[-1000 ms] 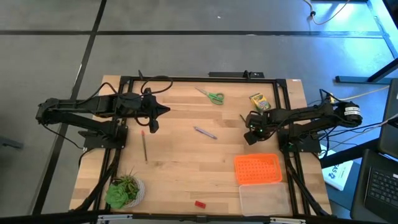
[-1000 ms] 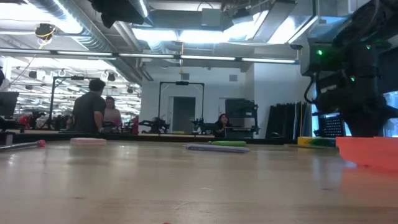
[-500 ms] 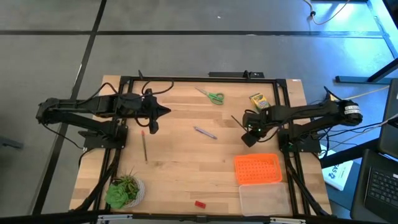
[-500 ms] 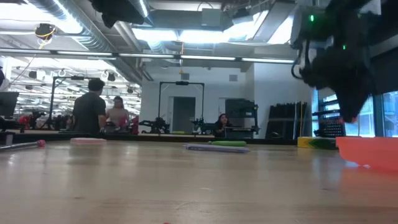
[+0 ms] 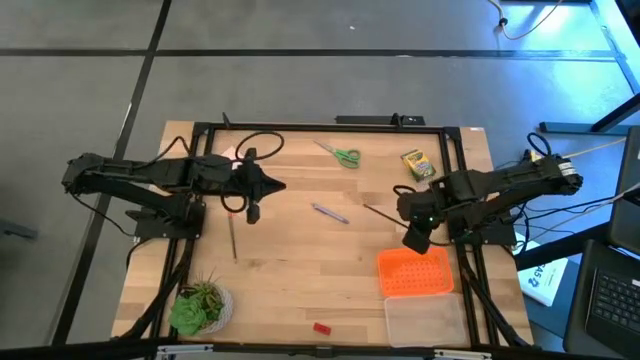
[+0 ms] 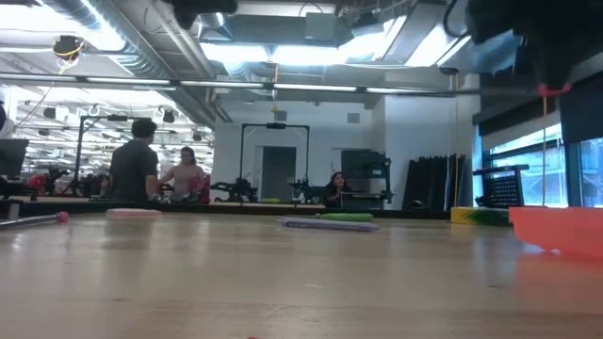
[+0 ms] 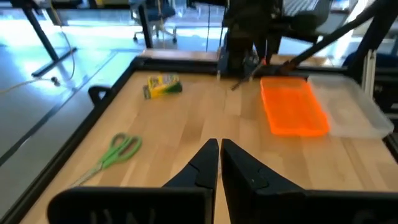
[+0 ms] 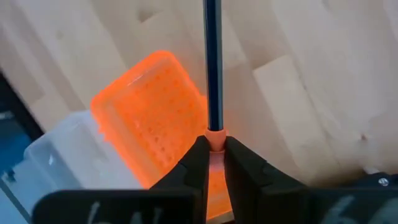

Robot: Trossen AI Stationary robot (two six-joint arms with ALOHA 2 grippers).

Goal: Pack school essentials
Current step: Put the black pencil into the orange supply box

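Observation:
My right gripper (image 5: pixel 410 224) is shut on a thin dark pencil (image 8: pixel 212 62), high above the wood beside the orange perforated lid (image 5: pixel 414 271). My left gripper (image 7: pixel 219 152) is shut with nothing in it and hovers over the table's left middle (image 5: pixel 278 186). Flat on the table lie green-handled scissors (image 5: pixel 340 154), a yellow-green crayon box (image 5: pixel 418 163), a purple pen (image 5: pixel 329 212), a second pencil (image 5: pixel 233 238) and a small red eraser (image 5: pixel 321 327). A pink note pad (image 6: pixel 134 214) shows in the low view. My right gripper pinches the pencil's eraser end (image 8: pixel 214 135) between its two fingers, right at the orange band. The fingers point steeply down, and the pencil (image 6: pixel 544 151) sticks out sideways from their tips. It is lifted clear of the table.
A clear plastic box (image 5: pixel 425 320) stands at the near right, on the near side of the orange lid. A green potted plant (image 5: pixel 200 305) sits at the near left corner. A black frame (image 5: pixel 330 127) runs around the table. People stand in the room far behind the table.
My right gripper has risen from the table with the pencil and gone toward the near edge and the orange lid, rolling as it went. The pencil has left the wood and now sticks out sideways from the fingers. My left gripper has shifted a little toward the table's right.

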